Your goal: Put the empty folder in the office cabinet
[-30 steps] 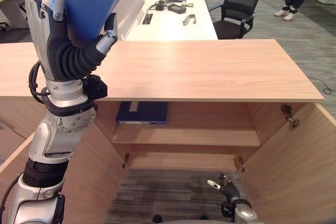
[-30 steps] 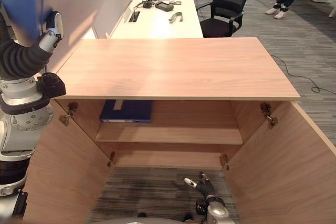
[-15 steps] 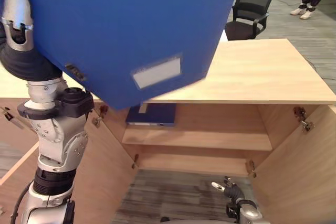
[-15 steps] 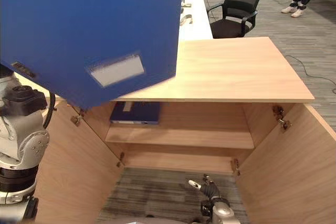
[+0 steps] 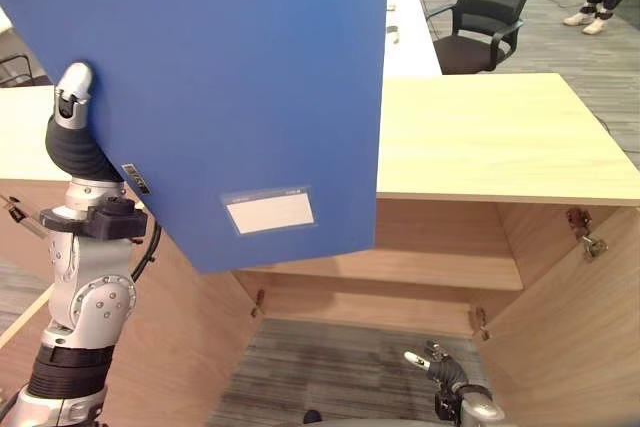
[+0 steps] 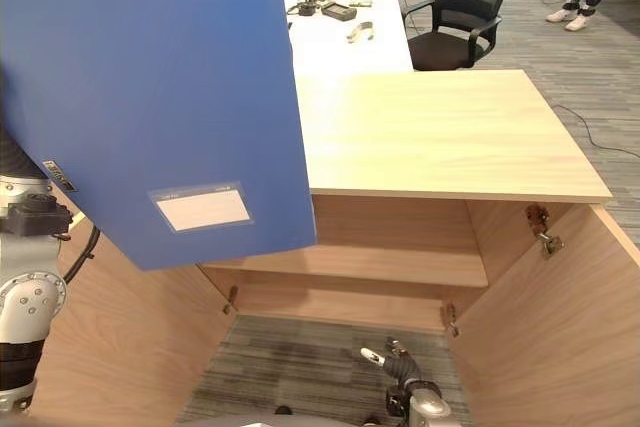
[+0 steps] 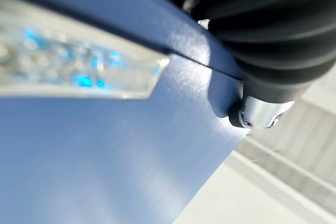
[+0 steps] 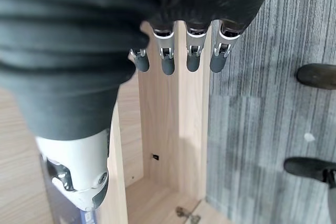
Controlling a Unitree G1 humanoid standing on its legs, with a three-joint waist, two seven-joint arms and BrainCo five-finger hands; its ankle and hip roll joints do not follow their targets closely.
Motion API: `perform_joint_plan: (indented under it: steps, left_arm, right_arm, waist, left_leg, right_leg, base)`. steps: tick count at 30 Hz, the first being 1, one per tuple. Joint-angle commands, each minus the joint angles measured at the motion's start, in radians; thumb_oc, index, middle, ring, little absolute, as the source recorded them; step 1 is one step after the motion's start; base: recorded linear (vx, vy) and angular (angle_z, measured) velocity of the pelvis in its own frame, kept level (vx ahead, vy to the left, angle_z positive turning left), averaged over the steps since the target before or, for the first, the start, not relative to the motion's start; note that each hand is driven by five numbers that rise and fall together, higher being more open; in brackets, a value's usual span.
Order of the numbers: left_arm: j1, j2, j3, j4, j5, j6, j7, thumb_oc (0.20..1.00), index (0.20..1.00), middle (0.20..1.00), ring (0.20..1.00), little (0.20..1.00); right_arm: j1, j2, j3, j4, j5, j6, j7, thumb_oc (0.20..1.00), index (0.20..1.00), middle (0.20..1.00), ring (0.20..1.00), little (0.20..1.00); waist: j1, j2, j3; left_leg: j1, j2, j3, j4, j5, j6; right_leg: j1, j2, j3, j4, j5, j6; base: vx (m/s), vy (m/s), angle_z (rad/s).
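Your left hand (image 5: 72, 97) grips the blue folder (image 5: 220, 87), raised upright, well above the cabinet (image 5: 500, 157). Lower it, tilt it flat and slide it onto the shelf (image 5: 420, 269). Mind the counter's front edge overhanging the shelf. Your right hand (image 5: 432, 359) hangs slack-fingered and idle below.

Blue folder (image 5: 220, 87) with a white label; light wood-grain cabinet (image 5: 500, 137); grey striped carpet (image 6: 310, 367); black chair (image 6: 470, 7) at upper right.
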Motion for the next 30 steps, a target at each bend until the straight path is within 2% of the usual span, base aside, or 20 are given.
perform_joint_plan:
  steps: [1, 7, 12, 13, 18, 20, 23, 26, 30]
  left_arm:
    - [-0.035, 0.061, -0.026, 0.031, 0.056, 0.004, -0.010, 0.200, 0.200, 0.200, 0.200, 0.200]
    - [0.009, 0.016, -0.086, 0.037, 0.140, 0.041, -0.013, 0.200, 0.200, 0.200, 0.200, 0.200]
    - [0.032, 0.019, -0.104, 0.035, 0.191, 0.060, -0.035, 0.200, 0.200, 0.200, 0.200, 0.200]
    - [0.040, 0.037, -0.121, 0.034, 0.239, 0.068, -0.057, 0.200, 0.200, 0.200, 0.200, 0.200]
    - [0.048, 0.049, -0.139, 0.042, 0.272, 0.076, -0.096, 0.200, 0.200, 0.200, 0.200, 0.200]
    - [0.060, 0.056, -0.146, 0.052, 0.307, 0.075, -0.120, 0.200, 0.200, 0.200, 0.200, 0.200]
    - [0.079, 0.049, -0.143, 0.055, 0.326, 0.074, -0.154, 0.200, 0.200, 0.200, 0.200, 0.200]
    - [0.070, 0.054, -0.145, 0.062, 0.340, 0.069, -0.176, 0.200, 0.200, 0.200, 0.200, 0.200]
    - [0.060, 0.054, -0.142, 0.056, 0.343, 0.066, -0.183, 0.200, 0.200, 0.200, 0.200, 0.200]
  right_arm:
    - [-0.082, -0.002, -0.006, -0.073, 0.016, -0.029, 0.014, 1.000, 1.000, 1.000, 1.000, 1.000]
    - [-0.082, -0.022, -0.009, -0.172, 0.030, -0.028, 0.025, 1.000, 1.000, 1.000, 1.000, 1.000]
    - [-0.069, -0.062, -0.011, -0.293, 0.045, -0.032, 0.061, 1.000, 1.000, 1.000, 1.000, 1.000]
    - [-0.058, -0.127, -0.026, -0.413, 0.084, -0.041, 0.109, 1.000, 1.000, 1.000, 1.000, 1.000]
    - [-0.058, -0.236, -0.041, -0.529, 0.120, -0.036, 0.181, 1.000, 1.000, 1.000, 1.000, 1.000]
    - [-0.070, -0.351, -0.041, -0.634, 0.171, -0.025, 0.264, 1.000, 1.000, 1.000, 1.000, 1.000]
    - [-0.078, -0.473, -0.012, -0.756, 0.255, 0.017, 0.395, 1.000, 1.000, 1.000, 1.000, 1.000]
    - [-0.097, -0.533, 0.031, -0.802, 0.358, 0.073, 0.499, 1.000, 1.000, 1.000, 1.000, 1.000]
    - [-0.118, -0.539, 0.063, -0.800, 0.383, 0.096, 0.527, 1.000, 1.000, 1.000, 1.000, 1.000]
  waist:
    - [0.002, -0.046, 0.018]
    - [0.001, -0.056, 0.024]
    - [-0.001, -0.061, 0.026]
    - [-0.004, -0.068, 0.028]
    - [-0.007, -0.074, 0.028]
    - [-0.011, -0.081, 0.030]
    - [-0.017, -0.083, 0.027]
    - [-0.018, -0.085, 0.024]
    - [-0.018, -0.086, 0.022]
  left_leg:
    - [0.040, -0.009, 0.004, 0.003, -0.075, -0.036]
    - [0.042, -0.008, 0.005, 0.003, -0.078, -0.032]
    - [0.042, -0.007, 0.007, 0.003, -0.079, -0.030]
    - [0.041, -0.006, 0.009, 0.003, -0.079, -0.030]
    - [0.043, -0.006, 0.012, 0.003, -0.080, -0.029]
    - [0.044, -0.005, 0.017, 0.003, -0.079, -0.030]
    - [0.045, -0.003, 0.021, 0.003, -0.079, -0.030]
    - [0.045, -0.002, 0.023, 0.003, -0.079, -0.030]
    - [0.044, -0.002, 0.025, 0.003, -0.077, -0.031]
  right_leg:
    - [0.044, -0.021, 0.042, 0.007, -0.061, 0.072]
    - [0.042, -0.022, 0.046, 0.007, -0.058, 0.071]
    - [0.042, -0.023, 0.048, 0.007, -0.058, 0.072]
    - [0.040, -0.024, 0.050, 0.008, -0.059, 0.073]
    - [0.038, -0.024, 0.051, 0.008, -0.057, 0.075]
    - [0.037, -0.025, 0.054, 0.007, -0.054, 0.076]
    - [0.035, -0.025, 0.060, 0.007, -0.055, 0.077]
    - [0.033, -0.024, 0.062, 0.007, -0.054, 0.078]
    - [0.032, -0.023, 0.062, 0.007, -0.053, 0.079]
  base:
    - [0.00, 0.000, 0.00]
    - [0.00, 0.000, 0.00]
    - [0.00, 0.003, -0.02]
    - [0.00, 0.000, 0.00]
    - [0.00, 0.000, 0.00]
    - [-0.01, 0.015, -0.07]
    - [0.00, 0.026, -0.10]
    - [-0.01, 0.016, -0.06]
    - [0.00, 0.000, 0.00]
